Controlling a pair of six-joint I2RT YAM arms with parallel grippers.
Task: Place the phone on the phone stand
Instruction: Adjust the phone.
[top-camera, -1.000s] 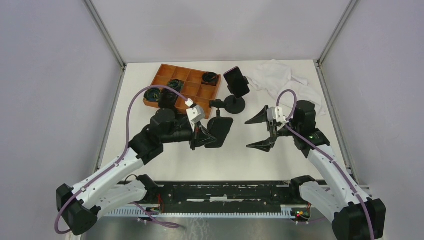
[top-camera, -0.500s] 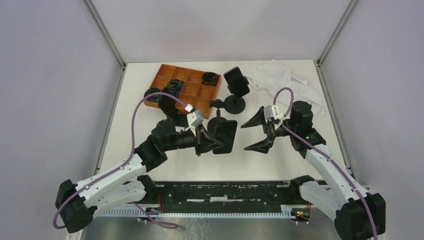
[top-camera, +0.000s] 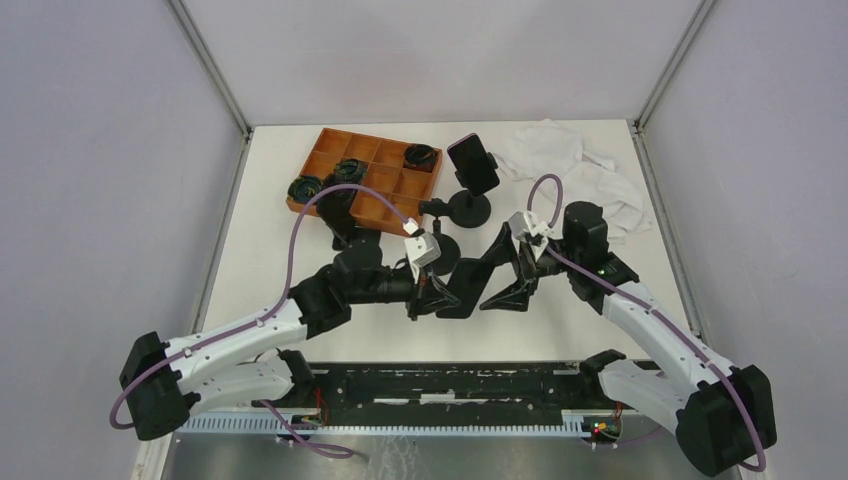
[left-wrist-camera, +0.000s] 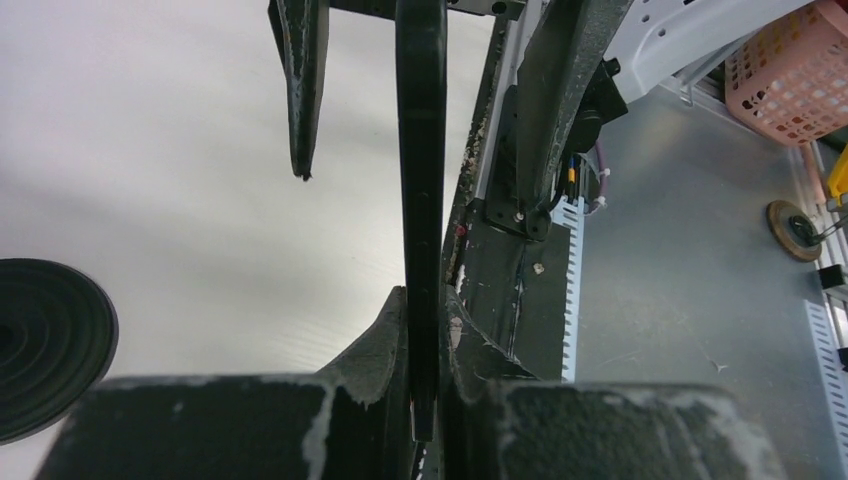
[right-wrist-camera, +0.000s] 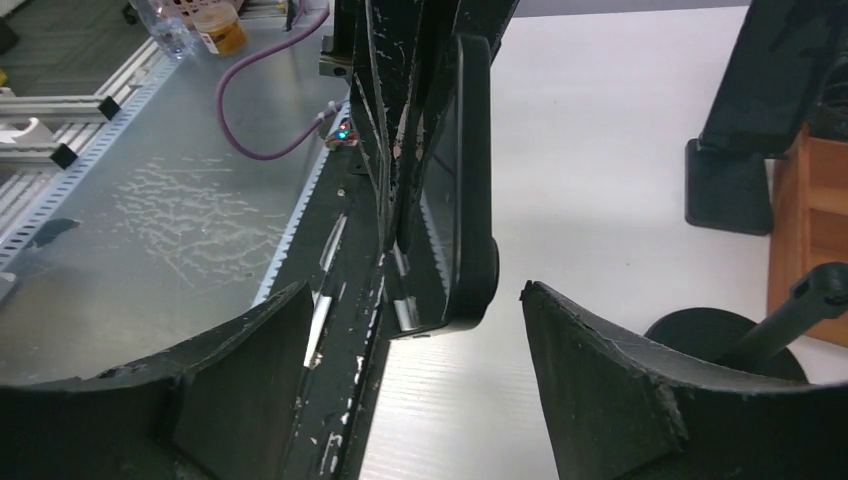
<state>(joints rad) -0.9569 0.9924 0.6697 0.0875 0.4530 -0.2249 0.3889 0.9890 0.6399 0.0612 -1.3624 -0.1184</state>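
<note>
The white counter carries everything, with the left arm and right arm reaching in from its near edge and meeting near the middle. A crumpled white cloth lies at the far right. An orange compartment tray sits at the far left, with dark round parts in some of its cells. Between tray and cloth stands the phone stand, a dark rectangular head with a pinkish rim tilted above a round black foot. A smaller round black base with a thin rod stands nearer, just behind the left wrist. The phone is off the counter and well short of the stand, held up on edge between the two arms. The left claw is pressed together on one end of it. The left wrist view shows the phone as a thin dark strip running straight out from between that claw's fingers. The right claw is spread wide around the phone's other end. In the right wrist view its fingers stand on either side of the phone with clear gaps, touching neither face.
</note>
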